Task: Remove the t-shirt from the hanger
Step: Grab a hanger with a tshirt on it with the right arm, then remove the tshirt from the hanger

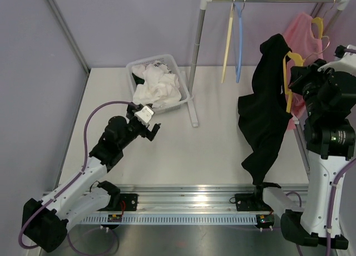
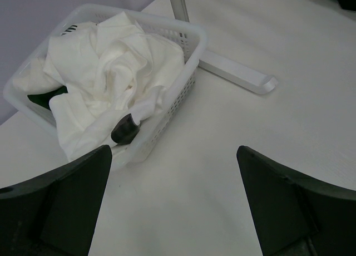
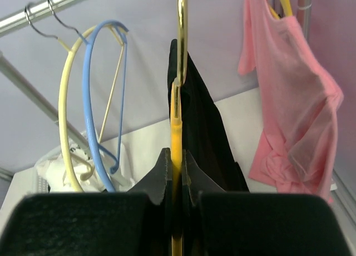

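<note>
Black t-shirt hangs just beyond your right gripper, long axis vertical, hem down, on the yellow hanger the jaws pinch. Pink shirt to its right, blue hanger to its left. Left gripper spread wide, laundry basket ahead.

Hangers: four. One pale yellow hanger, one blue hanger, one yellow hanger in the black t-shirt, one second yellow hanger in the pink shirt. Hanging garments: two. Basket: one.
</note>
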### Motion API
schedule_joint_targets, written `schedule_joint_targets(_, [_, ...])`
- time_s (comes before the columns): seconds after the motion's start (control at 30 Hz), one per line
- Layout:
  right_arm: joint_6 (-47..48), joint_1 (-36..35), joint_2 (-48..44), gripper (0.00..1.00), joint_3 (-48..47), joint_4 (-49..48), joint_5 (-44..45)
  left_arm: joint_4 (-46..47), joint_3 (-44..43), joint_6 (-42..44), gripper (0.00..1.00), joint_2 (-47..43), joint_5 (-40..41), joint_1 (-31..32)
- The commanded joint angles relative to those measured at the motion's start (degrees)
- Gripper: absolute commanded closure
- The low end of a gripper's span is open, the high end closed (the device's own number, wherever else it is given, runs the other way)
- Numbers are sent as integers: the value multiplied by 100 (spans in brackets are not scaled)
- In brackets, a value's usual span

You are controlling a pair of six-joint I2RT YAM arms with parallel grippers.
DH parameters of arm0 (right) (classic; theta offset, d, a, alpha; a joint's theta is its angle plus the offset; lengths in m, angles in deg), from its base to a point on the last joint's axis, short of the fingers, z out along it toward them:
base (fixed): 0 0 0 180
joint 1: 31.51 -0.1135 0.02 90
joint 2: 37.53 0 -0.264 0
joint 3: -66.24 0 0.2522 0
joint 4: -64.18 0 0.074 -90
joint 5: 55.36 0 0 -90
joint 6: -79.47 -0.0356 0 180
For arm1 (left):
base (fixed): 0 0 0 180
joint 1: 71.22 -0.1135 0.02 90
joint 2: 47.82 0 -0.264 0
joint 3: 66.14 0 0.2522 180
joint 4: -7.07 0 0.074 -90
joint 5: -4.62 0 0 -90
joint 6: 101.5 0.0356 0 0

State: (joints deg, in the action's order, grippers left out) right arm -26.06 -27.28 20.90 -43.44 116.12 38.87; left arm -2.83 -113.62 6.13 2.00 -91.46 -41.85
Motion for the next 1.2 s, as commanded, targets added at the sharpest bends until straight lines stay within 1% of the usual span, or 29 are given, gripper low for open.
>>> schedule_joint_targets(0.0, [-126, -19, -393, 100, 432, -126, -396, 449, 128, 83, 1, -227, -349, 25])
schedule_joint_targets(0.13, [-345, -27, -1034, 100, 1205, -222, -660, 476, 172, 109, 1, -307, -551, 25])
schedule_joint_targets(0.17, [-380, -19, -1279, 100, 1616, -283, -773, 467, 172, 109, 1, -298, -569, 25])
schedule_joint_targets(0.27, [-459, -19, -1597, 100, 2145, -381, -915, 432, 155, 92, 1, -280, -587, 25])
schedule_joint_targets(0.33, [-503, -19, -1729, 100, 2479, -477, -1011, 414, 146, 92, 1, -280, -604, 34])
schedule_joint_targets(0.47, [-548, -27, -2037, 100, 2797, -565, -1476, 414, 181, 118, 1, -298, -683, 34])
schedule_joint_targets(0.6, [-478, -19, -2222, 100, 2921, -373, -1908, 405, 181, 153, 1, -280, -771, 43])
schedule_joint_targets(0.63, [-451, -19, -2231, 100, 2869, -154, -1952, 397, 181, 153, 1, -271, -780, 43])
schedule_joint_targets(0.73, [-372, -27, -2406, 100, 2824, 110, -1961, 396, 172, 171, 1, -227, -797, 52])
schedule_joint_targets(0.93, [-442, -19, -3276, 100, 2710, 357, -2242, 353, 172, 197, 1, -245, -877, 69])
schedule_joint_targets(1.03, [-539, -10, -3855, 100, 2614, 436, -2400, 344, 190, 197, 1, -280, -920, 78])
schedule_joint_targets(1.17, [-618, 165, -4076, 100, 2456, 603, -2566, 344, 207, 215, 1, -341, -964, 87])
